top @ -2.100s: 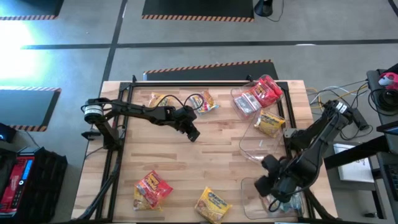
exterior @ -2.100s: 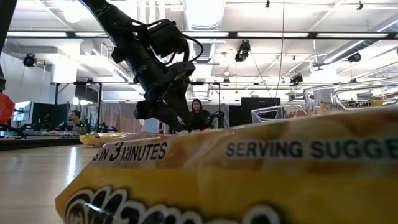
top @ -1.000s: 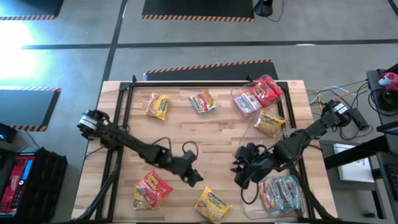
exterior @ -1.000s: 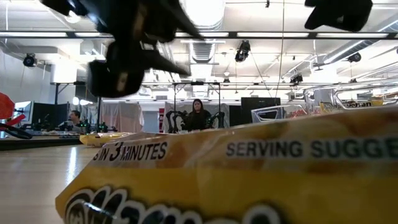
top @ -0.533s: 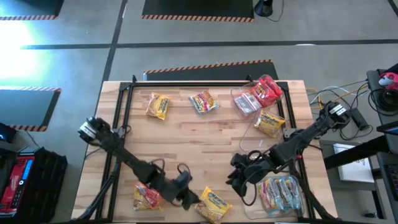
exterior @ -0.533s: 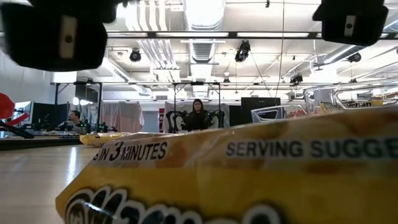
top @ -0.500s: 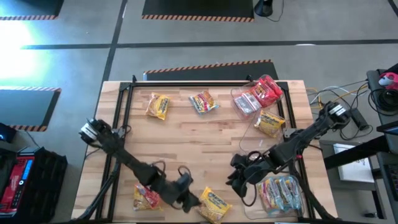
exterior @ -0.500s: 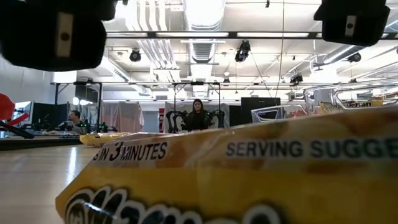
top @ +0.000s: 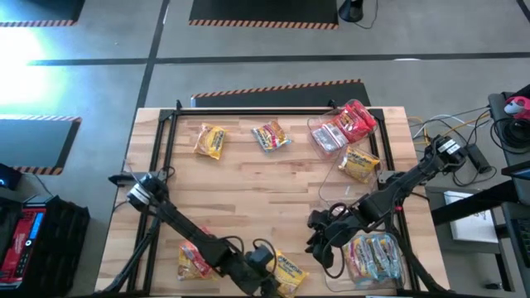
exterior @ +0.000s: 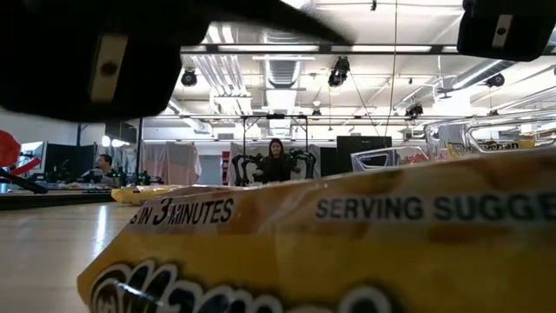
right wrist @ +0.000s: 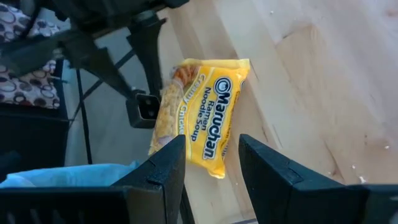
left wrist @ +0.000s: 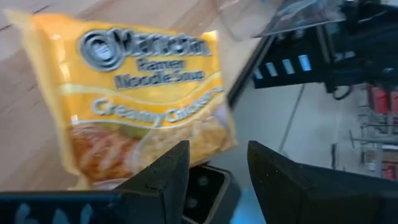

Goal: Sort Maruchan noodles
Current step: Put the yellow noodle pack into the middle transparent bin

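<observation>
The Maruchan noodles were scattered over the wooden surface (top: 248,190) and in clear tubs along its right side. A yellow packet (top: 287,271) lay at the near edge, its label readable in the left wrist view (left wrist: 143,99) and the right wrist view (right wrist: 199,127), and it filled the foreground of the low view (exterior: 347,252). A red packet (top: 192,260) lay just left of it, partly hidden under the left arm. An orange packet (top: 209,141) and a red-and-yellow packet (top: 271,136) were seen near the far edge. Red packets (top: 352,124) were stacked in the far tub (top: 319,131), a yellow one (top: 358,164) in the middle tub (top: 335,194), and light blue packets (top: 374,255) in the near tub. The left hand (top: 267,280) was held low at the near edge, just beside the yellow packet, its fingers (left wrist: 155,180) parted with nothing between them. The right hand (top: 319,240) was poised between the yellow packet and the near tub, its fingers (right wrist: 161,168) likewise parted and empty.
</observation>
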